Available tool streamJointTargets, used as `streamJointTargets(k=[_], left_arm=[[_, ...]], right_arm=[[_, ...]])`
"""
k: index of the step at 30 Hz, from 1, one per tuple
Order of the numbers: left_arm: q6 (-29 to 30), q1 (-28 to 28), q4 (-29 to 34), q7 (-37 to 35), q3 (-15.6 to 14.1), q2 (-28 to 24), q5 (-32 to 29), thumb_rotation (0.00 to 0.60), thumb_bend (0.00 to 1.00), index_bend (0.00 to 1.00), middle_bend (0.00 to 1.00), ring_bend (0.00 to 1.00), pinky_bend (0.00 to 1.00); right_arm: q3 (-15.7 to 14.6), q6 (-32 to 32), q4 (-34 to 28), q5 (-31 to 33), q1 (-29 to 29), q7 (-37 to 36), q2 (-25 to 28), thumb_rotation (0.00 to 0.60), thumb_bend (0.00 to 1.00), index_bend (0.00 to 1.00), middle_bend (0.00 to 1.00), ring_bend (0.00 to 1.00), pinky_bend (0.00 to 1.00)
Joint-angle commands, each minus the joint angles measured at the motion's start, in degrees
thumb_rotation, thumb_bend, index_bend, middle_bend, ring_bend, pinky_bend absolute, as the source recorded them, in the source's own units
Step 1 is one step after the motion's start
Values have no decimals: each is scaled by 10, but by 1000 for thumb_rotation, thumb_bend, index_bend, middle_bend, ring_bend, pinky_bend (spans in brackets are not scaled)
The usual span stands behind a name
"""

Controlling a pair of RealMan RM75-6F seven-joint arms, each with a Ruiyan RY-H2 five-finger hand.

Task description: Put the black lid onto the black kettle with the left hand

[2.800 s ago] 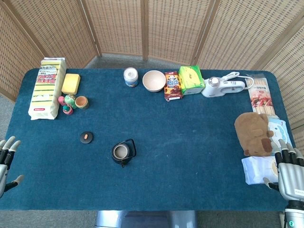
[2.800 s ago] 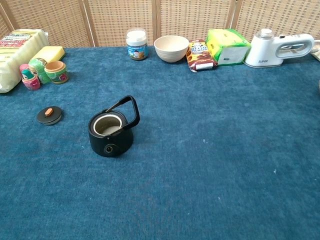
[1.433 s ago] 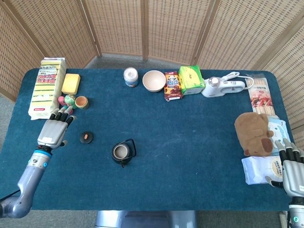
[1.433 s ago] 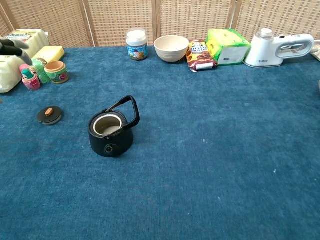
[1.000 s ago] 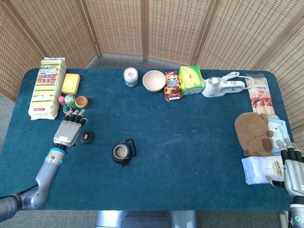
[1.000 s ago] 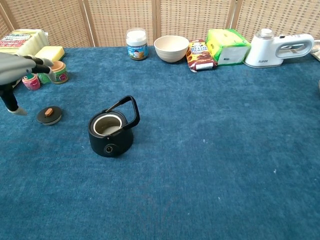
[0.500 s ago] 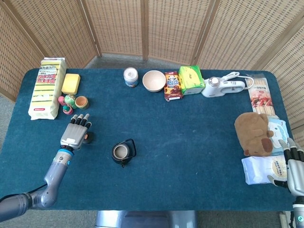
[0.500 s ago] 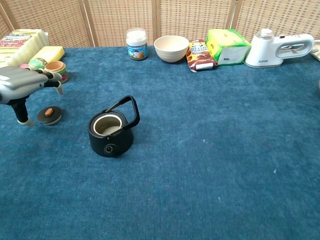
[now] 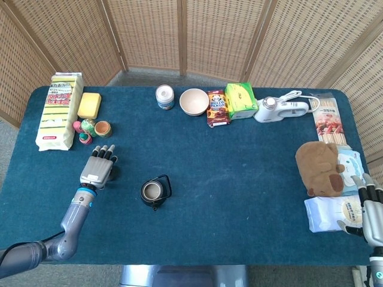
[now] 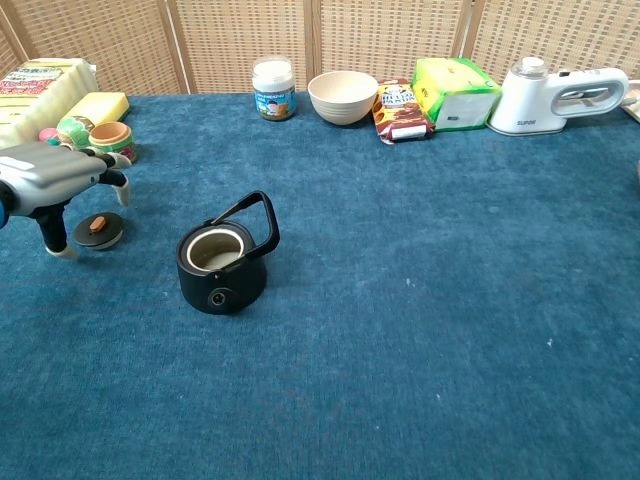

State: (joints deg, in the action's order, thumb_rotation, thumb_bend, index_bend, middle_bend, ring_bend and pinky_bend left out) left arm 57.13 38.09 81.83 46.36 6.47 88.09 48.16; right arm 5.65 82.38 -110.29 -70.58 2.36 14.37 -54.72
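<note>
Left hand [image 10: 55,175] hovers palm-down right over the black lid [image 10: 99,229], fingers spread, holding nothing; thumb [image 10: 52,232] points down to the worktop [image 10: 420,300] just left of the lid, other fingertips past its far edge. In the head view the left hand [image 9: 99,168] covers most of the lid; only a sliver shows at its right edge. Lid lies flat on the blue worktop, orange knob up. Cannot tell if any finger touches it.

Black kettle [image 10: 222,258] stands upright to the right of the left hand, near it and a bit closer to the robot, mouth uncovered, handle tipped to the back right. Same kettle in the head view [image 9: 154,191].

Beyond the left hand's fingertips: small painted cups [image 10: 112,140], a yellow sponge [image 10: 97,105], a long sponge pack [image 9: 58,110].

Right hand [image 9: 372,210] is at the far right worktop edge, well apart from the kettle, fingers straight and apart, holding nothing; only the head view shows it. Its fingertips are at a white packet [image 9: 329,213], with a brown plush toy [image 9: 321,167] just beyond.

Far row, well away from both hands: jar [image 10: 272,88], bowl [image 10: 342,95], snack bag [image 10: 398,110], green box [image 10: 453,92], white appliance [image 10: 555,96].
</note>
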Motion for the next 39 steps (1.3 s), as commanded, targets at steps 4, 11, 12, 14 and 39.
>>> streamJointTargets(k=[4,11,12,14,39], left_arm=[[4,3,-4,6,-5,3,-12,600,155,326,0,0,65],[8,7,-15,7,-10,9,-19,600,172,360,0,0,65],[11,6,-18,7,-11,12,-18,600,173,368,0,0,65],[17,7,-24,8,-12,16,-16,600,177,392,0,0,65],[60,0,45,-25,-7,-17,22,600,193,424,0,0,65]], right_arm=[[-1,1,0,-3,0,-3,1,600,106,55,0,0,0],[-2,2,1,-8,0,-10,2,600,106,55,0,0,0],[-2,2,2,-9,0,-11,2,600,106,55,0,0,0],[-2,3,3,-13,0,-14,0,600,107,55,0,0,0],[-6,9,12,-29,0,-19,-7,600,108,55,0,0,0]])
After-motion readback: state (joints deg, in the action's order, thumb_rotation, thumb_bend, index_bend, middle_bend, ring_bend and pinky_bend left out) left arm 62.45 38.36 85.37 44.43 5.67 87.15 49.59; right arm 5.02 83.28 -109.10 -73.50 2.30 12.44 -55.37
